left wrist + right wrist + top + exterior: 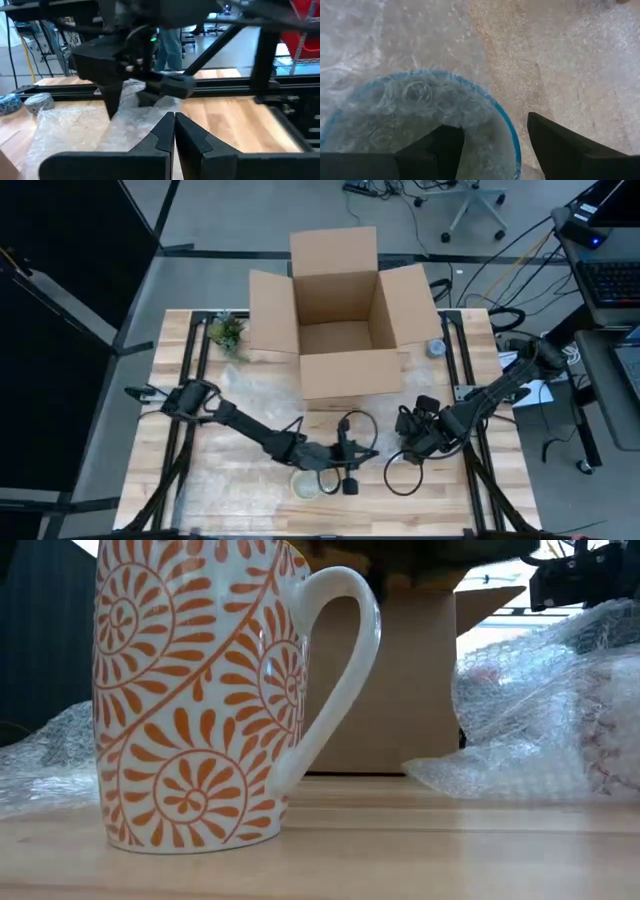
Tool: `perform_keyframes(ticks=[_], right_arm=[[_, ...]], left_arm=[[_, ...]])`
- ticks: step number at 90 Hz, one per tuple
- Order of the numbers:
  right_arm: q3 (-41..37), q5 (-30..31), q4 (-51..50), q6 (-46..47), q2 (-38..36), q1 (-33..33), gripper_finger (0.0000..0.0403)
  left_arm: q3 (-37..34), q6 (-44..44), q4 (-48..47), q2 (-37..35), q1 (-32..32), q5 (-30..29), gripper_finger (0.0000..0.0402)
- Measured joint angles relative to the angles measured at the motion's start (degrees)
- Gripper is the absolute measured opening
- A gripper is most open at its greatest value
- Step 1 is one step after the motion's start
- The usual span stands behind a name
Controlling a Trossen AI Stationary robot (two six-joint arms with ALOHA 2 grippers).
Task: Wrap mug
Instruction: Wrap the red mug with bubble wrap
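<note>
The low view shows the orange-patterned mug (200,690), frame left. Left gripper (174,131) pinched closed, empty; right gripper (495,145) spread over a bubble-wrapped blue rim (485,100).

You had one cardboard box (340,315) standing open at the far middle of the table (180,470), and everything else counted off it. One small green plant (226,332) sat just left of the box. Two rolls of tape (39,101) lay close together to the box's right. One orange-patterned mug (200,690) stood in front of the box, near the table's front edge. One spread of bubble wrap (255,405) lay crumpled between the box and that mug. You had two arms over the table, so two grippers: the left gripper (350,470) and the right gripper (412,442), both in front of the box.
</note>
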Motion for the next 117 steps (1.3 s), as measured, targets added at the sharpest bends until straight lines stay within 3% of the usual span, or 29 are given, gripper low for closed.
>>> perform_keyframes(ticks=[13,28,67,92,117], right_arm=[[0.00,0.00,0.14,0.34,0.00,0.00,0.0201],[0.00,0.00,0.84,0.41,0.00,0.00,0.0201],[0.00,0.00,1.00,0.47,0.00,0.00,0.0201],[2.75,0.00,-0.28,0.03,-0.05,0.00,0.0201],[6.99,0.15,-3.88,-2.02,-0.13,-0.13,0.0201]], left_arm=[[3.67,0.04,0.13,2.88,1.70,0.77,0.0000],[7.35,0.00,0.61,5.55,3.87,7.00,0.0000],[8.17,0.00,1.78,7.91,5.77,7.58,0.0000],[8.19,-1.59,4.16,10.08,7.42,11.84,0.0000],[14.75,-2.93,4.81,15.83,7.67,12.51,0.0000]])
